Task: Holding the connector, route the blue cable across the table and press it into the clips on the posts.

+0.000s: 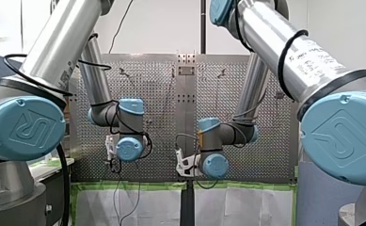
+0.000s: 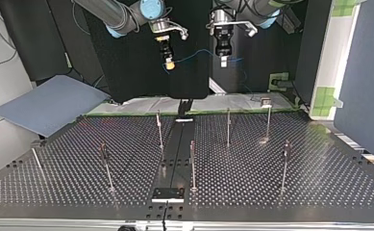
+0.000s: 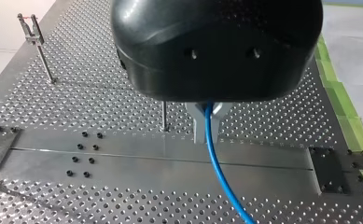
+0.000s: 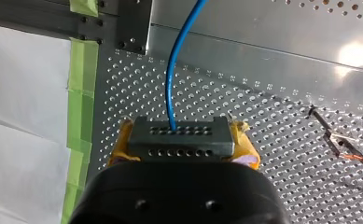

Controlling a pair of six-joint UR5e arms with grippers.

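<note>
In the right wrist view my right gripper point(image 4: 183, 132) is shut on a grey connector point(image 4: 179, 145) with rows of small holes, gripped between yellow pads point(image 4: 121, 143). The blue cable point(image 4: 173, 70) leaves the connector's top and runs ahead over the perforated plate. My left gripper point(image 3: 206, 125) is shut on the blue cable point(image 3: 219, 172), which hangs down from its metal fingers. Seen in the top view, both grippers hang high above the table's far edge, my right gripper point(image 2: 169, 62) beside my left gripper point(image 2: 223, 60), with the thin blue cable point(image 2: 199, 53) arching between them.
Several thin posts with clips stand on the perforated table point(image 2: 319, 178), among them a post point(image 2: 159, 130), another post point(image 2: 228, 126) and a nearer one point(image 2: 193, 166). A smooth centre rail point(image 2: 175, 154) splits the table. A grey board point(image 2: 45, 103) leans at the top view's left.
</note>
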